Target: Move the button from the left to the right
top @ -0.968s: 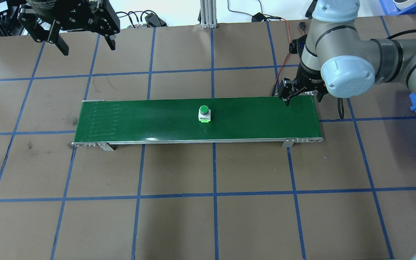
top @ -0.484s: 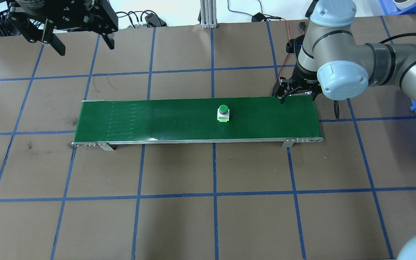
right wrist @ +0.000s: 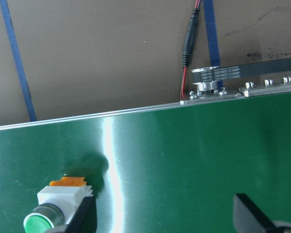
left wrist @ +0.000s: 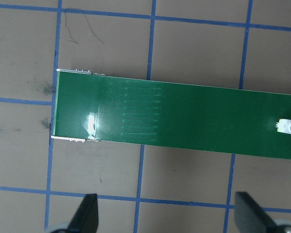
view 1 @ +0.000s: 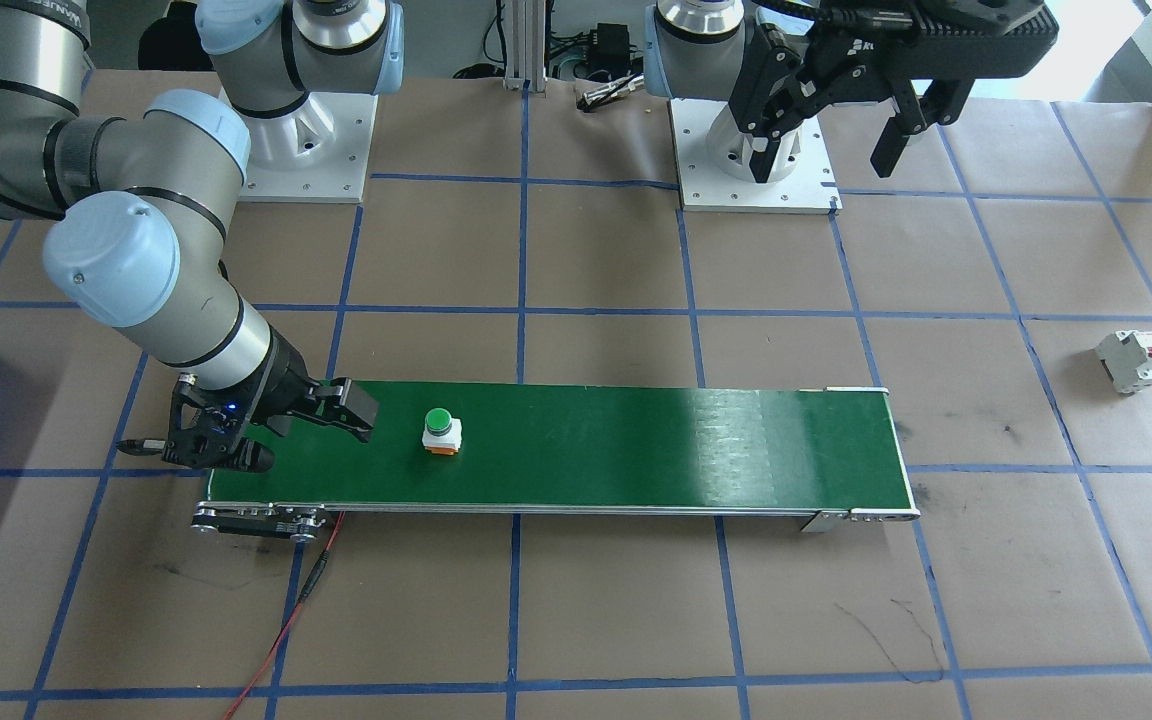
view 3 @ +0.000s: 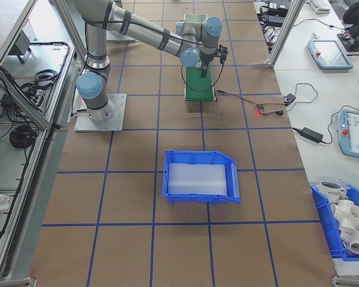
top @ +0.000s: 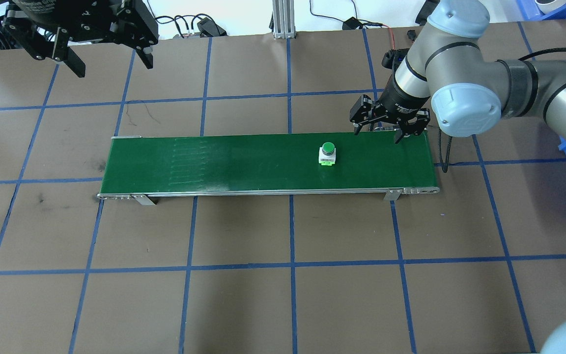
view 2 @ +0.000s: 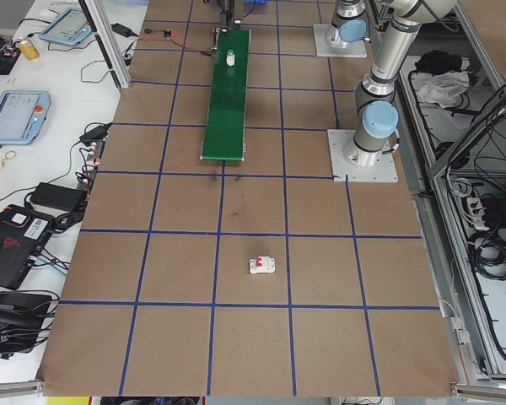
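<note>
The button [top: 328, 154] stands upright on the green conveyor belt [top: 243, 164], right of centre in the overhead view and short of the belt's right end. Judged step: pickup pending. The right gripper [top: 379, 129] hovers at the belt's far edge, jaws apart and empty, near the button but not around it; it must next centre over the cap and descend. The left gripper [top: 107, 53], upper left, is spread wide, empty. The blue bin [view 3: 201, 177] appears empty.
</note>
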Controlling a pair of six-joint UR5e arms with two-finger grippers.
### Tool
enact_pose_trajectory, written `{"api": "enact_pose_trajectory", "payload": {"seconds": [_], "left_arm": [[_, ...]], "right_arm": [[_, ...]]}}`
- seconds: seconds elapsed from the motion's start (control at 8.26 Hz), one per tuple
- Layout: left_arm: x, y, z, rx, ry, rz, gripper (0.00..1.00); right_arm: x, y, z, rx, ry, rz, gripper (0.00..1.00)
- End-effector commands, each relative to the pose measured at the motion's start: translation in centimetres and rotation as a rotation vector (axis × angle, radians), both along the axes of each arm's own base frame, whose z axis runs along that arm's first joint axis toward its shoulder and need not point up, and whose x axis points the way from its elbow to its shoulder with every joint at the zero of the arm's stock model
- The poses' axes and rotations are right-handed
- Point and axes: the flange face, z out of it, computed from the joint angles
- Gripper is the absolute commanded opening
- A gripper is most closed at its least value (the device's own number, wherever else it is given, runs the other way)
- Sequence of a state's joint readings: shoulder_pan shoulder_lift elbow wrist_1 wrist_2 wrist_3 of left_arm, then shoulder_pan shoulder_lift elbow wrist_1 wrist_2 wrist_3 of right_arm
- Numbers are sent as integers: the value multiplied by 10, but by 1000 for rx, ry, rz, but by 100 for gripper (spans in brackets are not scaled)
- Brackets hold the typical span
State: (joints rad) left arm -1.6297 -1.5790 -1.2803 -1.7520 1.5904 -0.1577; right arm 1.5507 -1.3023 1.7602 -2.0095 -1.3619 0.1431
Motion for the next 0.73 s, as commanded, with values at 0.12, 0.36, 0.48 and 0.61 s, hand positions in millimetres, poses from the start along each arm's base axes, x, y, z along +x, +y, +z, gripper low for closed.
{"api": "enact_pose_trajectory", "payload": {"seconds": [0.12,0.36,0.48,0.61], "left_arm": [[0,9,-5,6,1,1,100],[0,11,-3,1,2,10,100],[0,12,0,-5,1,7,100],[0,11,-1,-3,2,8,100]], "right_arm": [[2,1,1,5,-7,-27,100],[2,3,-5,17,-10,-27,100],[2,6,-11,30,-6,-24,100],[2,8,-13,35,-6,-24,100]]}}
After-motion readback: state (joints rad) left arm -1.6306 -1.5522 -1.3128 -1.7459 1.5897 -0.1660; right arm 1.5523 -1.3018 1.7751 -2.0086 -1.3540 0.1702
